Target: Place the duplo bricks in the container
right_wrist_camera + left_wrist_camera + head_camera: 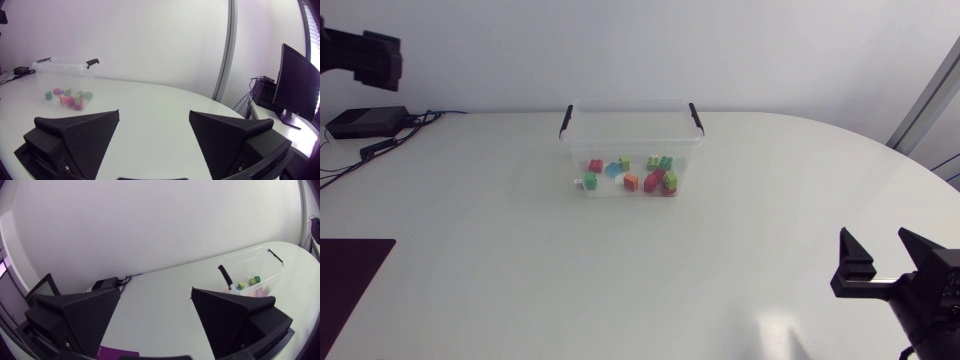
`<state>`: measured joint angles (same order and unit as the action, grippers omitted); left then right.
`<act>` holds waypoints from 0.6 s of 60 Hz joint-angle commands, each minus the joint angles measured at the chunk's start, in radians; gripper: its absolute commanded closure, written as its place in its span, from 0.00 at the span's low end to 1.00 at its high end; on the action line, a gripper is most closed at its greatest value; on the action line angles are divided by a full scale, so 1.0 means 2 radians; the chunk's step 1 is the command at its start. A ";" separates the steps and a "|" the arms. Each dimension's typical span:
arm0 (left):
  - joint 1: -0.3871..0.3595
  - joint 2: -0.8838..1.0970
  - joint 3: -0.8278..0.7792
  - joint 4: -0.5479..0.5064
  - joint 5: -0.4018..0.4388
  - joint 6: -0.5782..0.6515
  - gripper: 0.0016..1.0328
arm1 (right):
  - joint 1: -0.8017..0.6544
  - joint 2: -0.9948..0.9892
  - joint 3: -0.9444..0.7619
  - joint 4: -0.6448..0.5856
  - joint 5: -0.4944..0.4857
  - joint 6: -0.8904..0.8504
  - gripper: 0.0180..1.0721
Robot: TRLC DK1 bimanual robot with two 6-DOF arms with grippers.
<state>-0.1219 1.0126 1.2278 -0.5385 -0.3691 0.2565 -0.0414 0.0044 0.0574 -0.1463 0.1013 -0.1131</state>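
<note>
You find the clear container (632,138) with its black handles standing toward the far middle of the surface (520,270), and the bricks (655,181), red, green, blue and orange, lie loose on its floor. Your left end effector (155,322) sits at the far left, well apart from the container, with both fingers spread wide and nothing between them. Your right end effector (154,142) sits at the near right edge of the surface, also well apart from the container, fingers spread wide and holding nothing.
</note>
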 commanded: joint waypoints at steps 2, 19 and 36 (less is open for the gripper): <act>0.005 -0.058 -0.049 0.019 -0.016 0.013 0.04 | -0.003 -0.004 -0.003 -0.011 0.002 -0.007 0.04; 0.021 -0.189 -0.128 0.051 -0.016 -0.002 0.04 | -0.003 -0.004 -0.003 -0.011 0.002 -0.007 0.04; 0.016 -0.362 -0.292 0.125 0.024 0.010 0.04 | -0.003 -0.004 -0.003 -0.011 0.002 -0.007 0.04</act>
<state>-0.0929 0.3626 0.7139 -0.3153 -0.3290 0.2630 -0.0414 0.0044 0.0574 -0.1467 0.1013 -0.1131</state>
